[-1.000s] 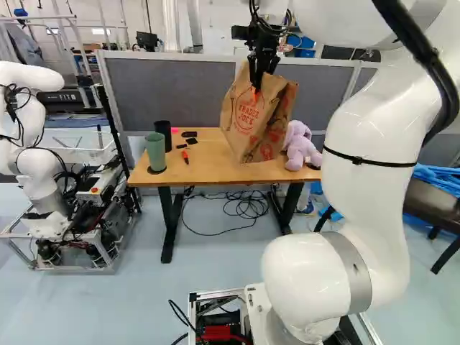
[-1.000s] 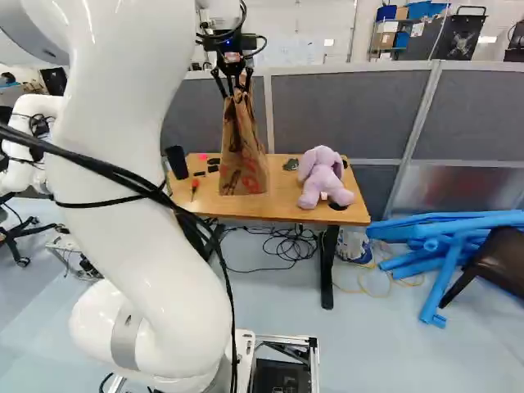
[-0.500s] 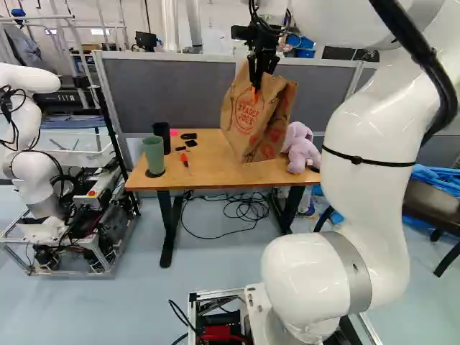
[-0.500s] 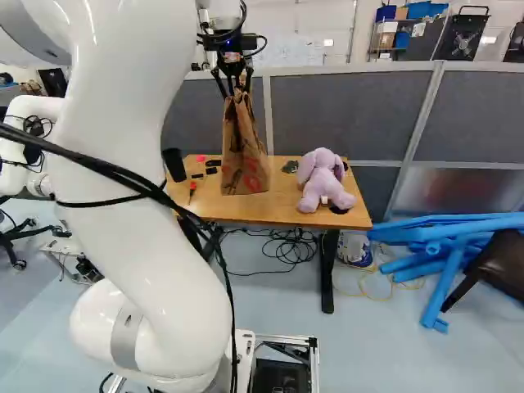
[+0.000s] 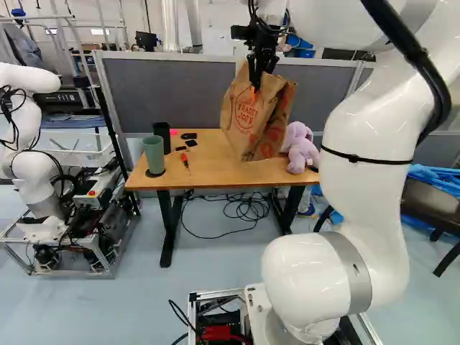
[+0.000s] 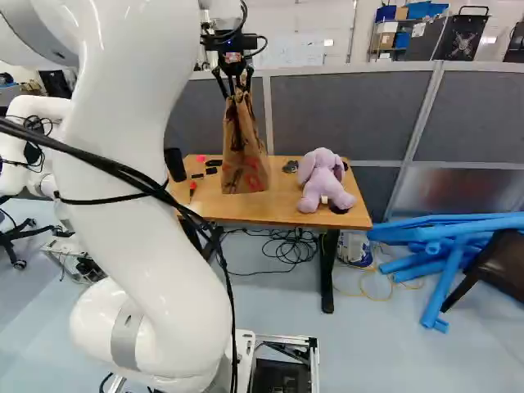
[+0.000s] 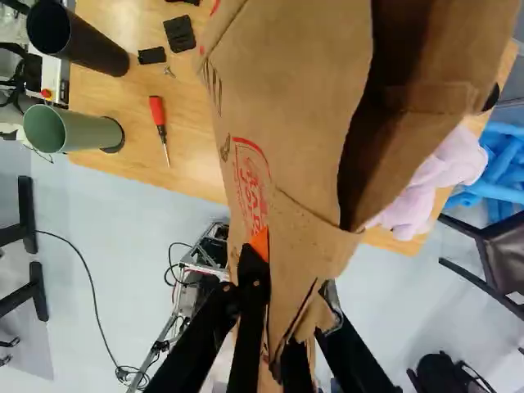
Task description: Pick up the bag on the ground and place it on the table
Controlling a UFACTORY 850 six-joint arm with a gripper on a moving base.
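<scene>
My claw (image 5: 256, 86) was clamped on the top of the paper bag (image 5: 248, 122), which extended below it, over the surface (image 5: 198, 159); bottom contact could not be determined. The stuffed toy (image 6: 322, 182) sat to the claw's right; the green cup (image 5: 154, 155), black cup (image 5: 162, 134) and screwdriver (image 7: 157, 110) were to its left.

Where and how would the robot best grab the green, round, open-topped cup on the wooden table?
Probably around its upper wall, squeezed from opposite sides, coming from the robot's side: the green cup stands upright by the near edge of the table, while a black cylindrical cup stands close behind.
</scene>
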